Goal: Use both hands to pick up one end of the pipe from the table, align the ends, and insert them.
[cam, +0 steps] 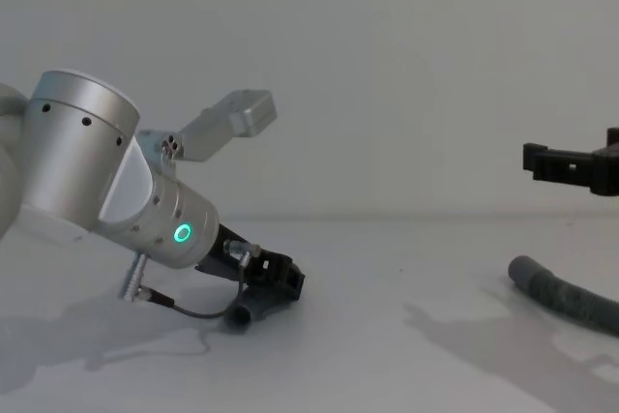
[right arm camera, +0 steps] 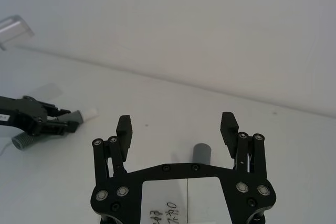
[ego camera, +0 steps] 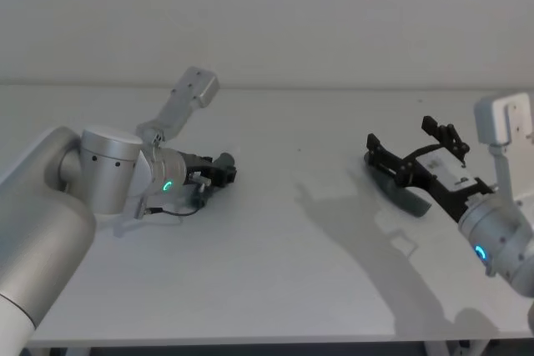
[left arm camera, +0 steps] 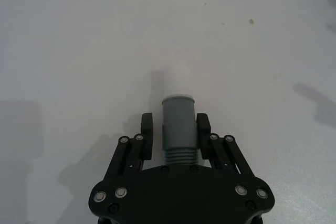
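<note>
On the left of the table [ego camera: 275, 281], the left gripper [left arm camera: 175, 129] is open around the short stub [left arm camera: 177, 116], low by the surface, its white tip [left arm camera: 176, 80] pointing back and to the right. The right gripper [right arm camera: 177, 129] hangs wide open above the long hose [cam: 566, 299], which lies flat, cuff [right arm camera: 201, 151] facing left. The hose is probably light and floppy, so grip it at the stiff cuff
</note>
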